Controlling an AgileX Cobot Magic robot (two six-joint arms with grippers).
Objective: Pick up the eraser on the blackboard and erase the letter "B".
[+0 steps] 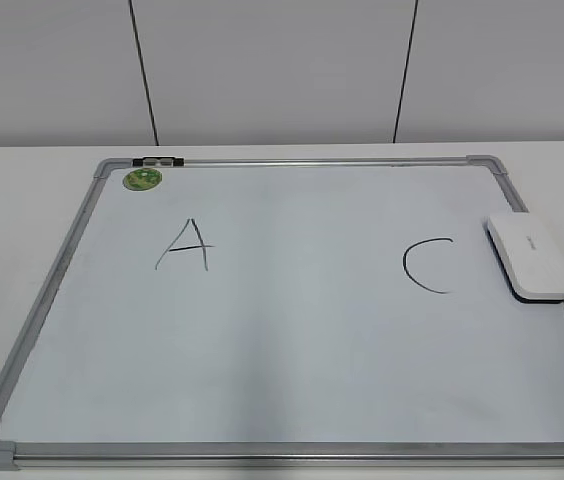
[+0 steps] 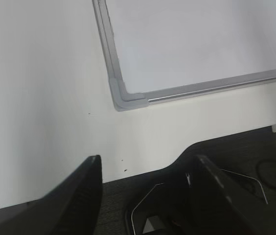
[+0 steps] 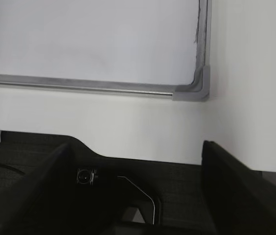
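Observation:
The blackboard (image 1: pixel 292 360) is a white dry-erase board with a grey frame, lying flat on the table. The eraser (image 1: pixel 529 256), a white block with a dark underside, lies on the board's right edge. No letter "B" shows; the board surface between the "A" and the "C" is blank. My left gripper (image 2: pixel 145 196) is open and empty, raised by the table's front edge near the board's front left corner (image 2: pixel 128 100). My right gripper (image 3: pixel 135 191) is open and empty near the front right corner (image 3: pixel 196 88). Neither gripper shows in the exterior view.
A black "A" (image 1: pixel 186 245) is at the left of the board and a black "C" (image 1: pixel 428 265) at the right, just left of the eraser. A round green sticker (image 1: pixel 143 179) sits at the far left corner. A dark base lies under both grippers.

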